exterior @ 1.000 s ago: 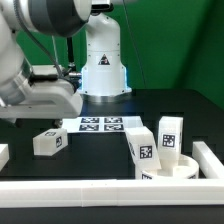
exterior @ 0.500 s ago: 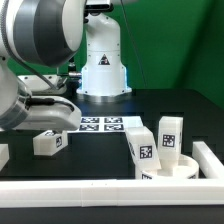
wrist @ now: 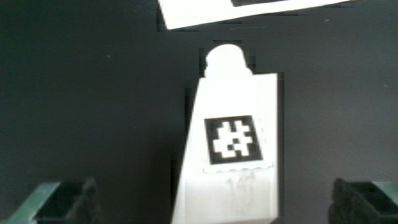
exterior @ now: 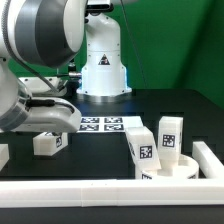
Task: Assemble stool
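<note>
A white oblong stool leg [wrist: 237,140] with a black-and-white tag lies on the dark table between my gripper's fingers. My gripper [wrist: 214,203] is open, one finger [wrist: 59,200] standing clear on each side of the leg. In the exterior view this leg [exterior: 48,143] lies at the left under my arm [exterior: 40,60]. The round disc seat [exterior: 178,168] sits at the right with a second leg [exterior: 170,133] upright on it. A third leg [exterior: 141,146] leans against the seat.
The marker board [exterior: 100,124] lies flat behind the legs, and its corner [wrist: 240,10] shows in the wrist view. A low white wall [exterior: 100,189] runs along the front and right edges. Another white piece [exterior: 3,155] sits at the far left.
My arm has swung in and come down over the leg at the exterior view's left during the last second. In the last half second it barely moved. The parts lie as before.
</note>
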`<state>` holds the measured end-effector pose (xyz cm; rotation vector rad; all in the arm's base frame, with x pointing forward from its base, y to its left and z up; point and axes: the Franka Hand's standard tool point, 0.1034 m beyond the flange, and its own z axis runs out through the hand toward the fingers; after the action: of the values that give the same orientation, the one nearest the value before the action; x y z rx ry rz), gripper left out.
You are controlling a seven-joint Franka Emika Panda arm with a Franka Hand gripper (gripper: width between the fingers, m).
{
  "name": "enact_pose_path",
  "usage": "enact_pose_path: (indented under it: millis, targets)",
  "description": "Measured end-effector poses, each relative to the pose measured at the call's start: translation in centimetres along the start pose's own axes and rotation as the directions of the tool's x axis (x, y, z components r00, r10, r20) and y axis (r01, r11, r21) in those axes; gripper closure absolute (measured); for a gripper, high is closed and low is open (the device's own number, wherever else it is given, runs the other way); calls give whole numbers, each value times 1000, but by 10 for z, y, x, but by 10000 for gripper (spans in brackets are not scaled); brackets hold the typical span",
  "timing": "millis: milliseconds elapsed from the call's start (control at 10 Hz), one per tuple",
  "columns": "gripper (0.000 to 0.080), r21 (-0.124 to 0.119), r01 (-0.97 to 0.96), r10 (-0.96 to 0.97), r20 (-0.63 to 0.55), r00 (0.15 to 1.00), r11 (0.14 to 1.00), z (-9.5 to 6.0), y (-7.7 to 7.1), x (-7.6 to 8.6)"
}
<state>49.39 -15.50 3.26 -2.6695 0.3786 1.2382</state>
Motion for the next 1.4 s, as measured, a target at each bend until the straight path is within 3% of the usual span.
enact_pose_path:
  millis: [300,800,900,1000,1100,1400]
  targets:
    - [150,-6,-3,3,-5,1000,1000,15,-1,9]
    - [150,-12,-2,2,-8,1000,1000,26,-2,12]
    - [293,-11,-3,3,-6,1000,1000,26,-2,12]
    - [293,-11,-3,3,-6,1000,1000,27,-2,11]
    - [443,-10,-3,3,-6,1000,1000,27,-1,11]
    - [474,-11,-2,2,-7,1000,1000,26,-2,11]
